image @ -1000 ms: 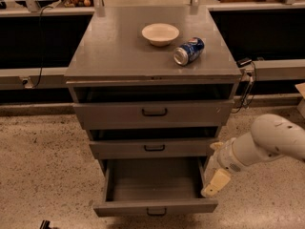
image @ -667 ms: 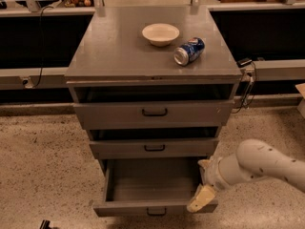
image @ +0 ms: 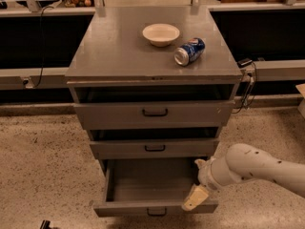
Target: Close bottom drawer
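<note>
The bottom drawer (image: 143, 208) is the lowest of three grey drawers in the cabinet. It is pulled well out, its inside is bare, and a small black handle (image: 157, 212) sits on its thin front panel. My gripper (image: 195, 198) comes in from the right on a white arm (image: 252, 168). Its cream tip lies at the right end of the drawer's front panel, at the top edge.
The middle drawer (image: 155, 148) and the top drawer (image: 155, 112) stick out slightly. On the cabinet top (image: 114, 51) stand a cream bowl (image: 161, 34) and a blue can (image: 189, 51) on its side. Speckled floor (image: 43, 175) lies around. Dark shelving runs behind.
My gripper has moved down and to the left, from beside the drawer's right side to the right end of its front panel. The drawer stands as far out as before.
</note>
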Controlling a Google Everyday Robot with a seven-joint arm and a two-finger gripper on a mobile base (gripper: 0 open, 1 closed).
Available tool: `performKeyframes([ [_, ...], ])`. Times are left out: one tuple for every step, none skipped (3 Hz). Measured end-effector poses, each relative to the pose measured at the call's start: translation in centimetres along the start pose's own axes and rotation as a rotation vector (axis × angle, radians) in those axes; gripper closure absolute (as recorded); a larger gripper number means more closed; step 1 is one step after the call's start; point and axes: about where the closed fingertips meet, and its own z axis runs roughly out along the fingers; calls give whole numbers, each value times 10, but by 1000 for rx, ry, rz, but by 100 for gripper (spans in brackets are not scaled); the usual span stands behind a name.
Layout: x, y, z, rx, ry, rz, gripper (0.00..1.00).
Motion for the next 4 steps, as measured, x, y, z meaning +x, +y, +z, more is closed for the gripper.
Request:
performKeyframes([
  [23,15,42,16,-5,-58,0],
  [39,9,85,89,-157,-108,0],
  [74,25,98,86,-188,-83,0],
  [78,14,104,73,-150,-70,0],
])
